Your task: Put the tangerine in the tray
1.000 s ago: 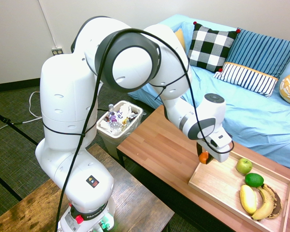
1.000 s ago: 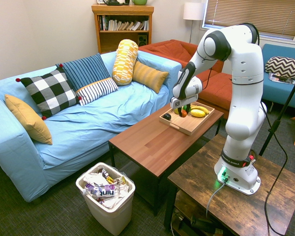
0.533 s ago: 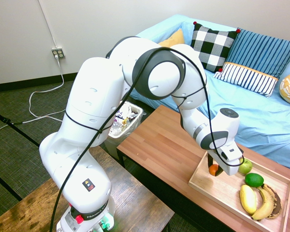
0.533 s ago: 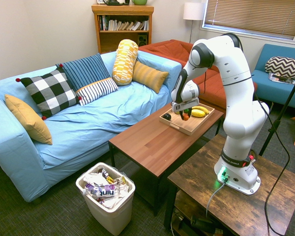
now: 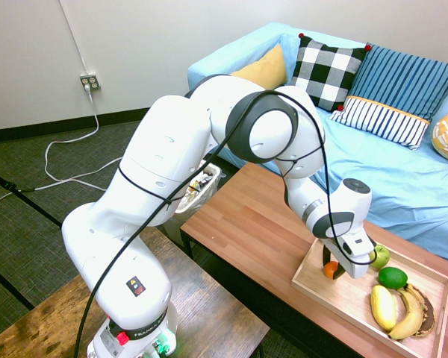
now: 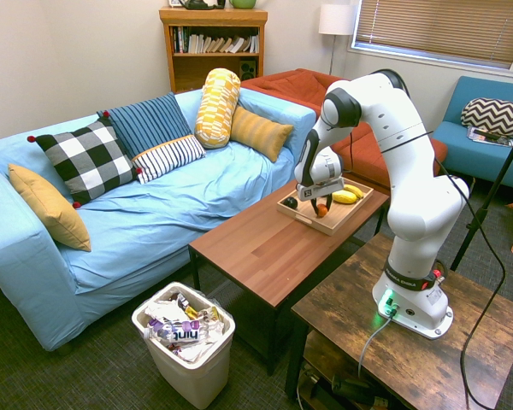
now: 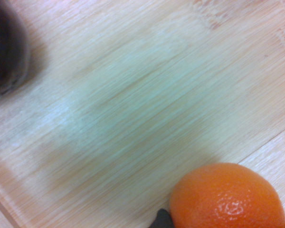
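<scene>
Can see the pincer clamped on the tangerine, with a fingertip on either side of the bright orange skin. Holds it low inside the rim of the pale wooden tray, toward the end nearer the waste bin. Cannot tell whether the fruit's underside touches the wood (hard to judge from these angles).

Looks glossy and dimpled in the wrist view, with a dark, blurred round thing well apart from it on the same pale boards. In the first exterior view, shows the green apple partly hidden behind the arm's wrist, then the darker lime just beside it. Farther along, still within the rim, has a plump yellow fruit, a banana and something brown and curved lying close together. Rests, tray and all, on the brown surface beside the blue-covered sofa.
</scene>
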`<state>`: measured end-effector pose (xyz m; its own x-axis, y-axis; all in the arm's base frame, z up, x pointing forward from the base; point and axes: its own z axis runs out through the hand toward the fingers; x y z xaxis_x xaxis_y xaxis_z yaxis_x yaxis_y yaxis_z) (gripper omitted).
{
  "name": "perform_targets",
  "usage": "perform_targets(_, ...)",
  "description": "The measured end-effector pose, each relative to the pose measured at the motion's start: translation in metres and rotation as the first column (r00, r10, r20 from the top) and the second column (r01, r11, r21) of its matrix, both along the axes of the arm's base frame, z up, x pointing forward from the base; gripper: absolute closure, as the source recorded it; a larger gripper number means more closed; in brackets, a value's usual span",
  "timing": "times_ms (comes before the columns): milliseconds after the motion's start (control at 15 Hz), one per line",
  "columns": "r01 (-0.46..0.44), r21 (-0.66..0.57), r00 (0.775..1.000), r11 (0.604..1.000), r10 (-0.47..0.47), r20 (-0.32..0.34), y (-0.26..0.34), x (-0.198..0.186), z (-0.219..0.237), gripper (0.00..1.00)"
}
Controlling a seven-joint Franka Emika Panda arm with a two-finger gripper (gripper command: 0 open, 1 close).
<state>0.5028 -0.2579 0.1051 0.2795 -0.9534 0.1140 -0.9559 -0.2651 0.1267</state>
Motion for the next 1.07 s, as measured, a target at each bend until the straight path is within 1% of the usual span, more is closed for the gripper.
perform_targets(733,-0.043,0.007,0.999,0.999,0.043,0.017,-0.005,0.007,0.009,0.00)
perform_targets(867,-0.053,0.012,0.998,0.999,0.052,0.031,-0.005,0.011,0.027,0.00)
perform_targets(1067,-0.063,0.021,0.997,0.998,0.061,0.050,-0.003,0.013,0.070,0.00)
